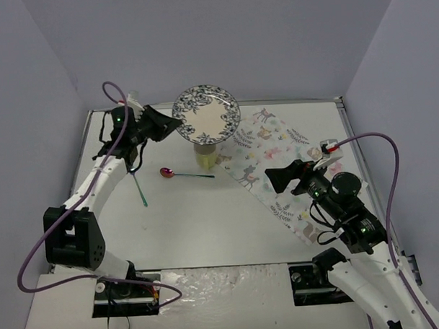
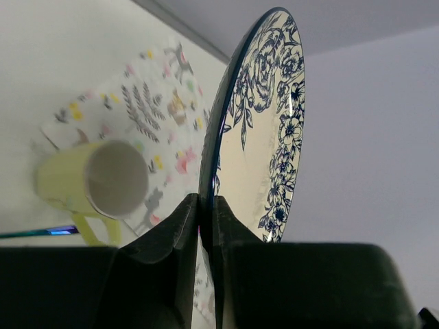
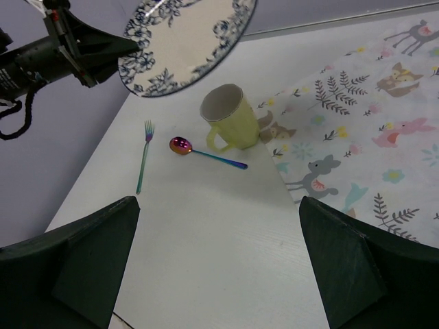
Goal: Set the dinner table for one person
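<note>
Our left gripper [image 2: 206, 205] is clamped on the rim of the plate [image 2: 264, 137], the two fingers pinching its edge from either side. The plate, cream with a blue flowered border, hangs clear of the table [image 1: 207, 223]. From above it overlaps the yellow mug [image 1: 206, 156], though we cannot tell whether it is right over the mug or a little behind it.

What the next move turns on, as we judge it, is the cloth [image 1: 277, 170]. It lies to the right of the held plate, past the mug. Its long axis runs on a slant from the far middle of the table down toward the near right corner. The plate would have to travel rightward and clear the mug on the way.

Our right gripper [image 1: 274, 178] hovers over the near half of that cloth with its fingers spread wide and nothing between them. It is the nearer arm to the cloth, and it could get in the way.

The spoon [image 1: 185, 174] lies just in front of the mug, and the fork [image 1: 139, 187] lies to its left. Both rest on bare white table, apart from the cloth. Plain pale walls [image 1: 50, 55] close in the table on three sides.
</note>
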Robot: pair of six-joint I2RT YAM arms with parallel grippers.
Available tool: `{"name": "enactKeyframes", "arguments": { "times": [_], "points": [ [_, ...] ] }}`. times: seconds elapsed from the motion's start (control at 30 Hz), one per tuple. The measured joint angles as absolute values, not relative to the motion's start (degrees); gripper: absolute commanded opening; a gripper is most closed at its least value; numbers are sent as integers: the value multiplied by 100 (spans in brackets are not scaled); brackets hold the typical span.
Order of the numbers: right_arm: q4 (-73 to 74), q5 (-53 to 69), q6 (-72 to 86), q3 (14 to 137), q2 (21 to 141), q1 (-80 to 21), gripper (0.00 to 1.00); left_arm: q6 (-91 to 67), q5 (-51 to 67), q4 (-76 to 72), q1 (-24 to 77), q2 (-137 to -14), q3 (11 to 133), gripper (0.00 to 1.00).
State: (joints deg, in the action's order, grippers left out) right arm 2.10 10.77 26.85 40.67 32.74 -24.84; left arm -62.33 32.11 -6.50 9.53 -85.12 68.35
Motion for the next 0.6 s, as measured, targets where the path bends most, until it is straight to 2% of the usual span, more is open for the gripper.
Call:
{"name": "enactKeyframes", "arguments": {
  "times": [0.27, 0.6],
  "points": [
    [723, 957, 2672, 4214, 2747, -2484, 100, -6467, 2832, -757, 2554, -9217, 6999, 0],
    [1187, 799, 2672, 4325, 2424, -2484, 100, -6898, 1826, -1525, 3476, -10486, 7280, 0]
  ]
}}
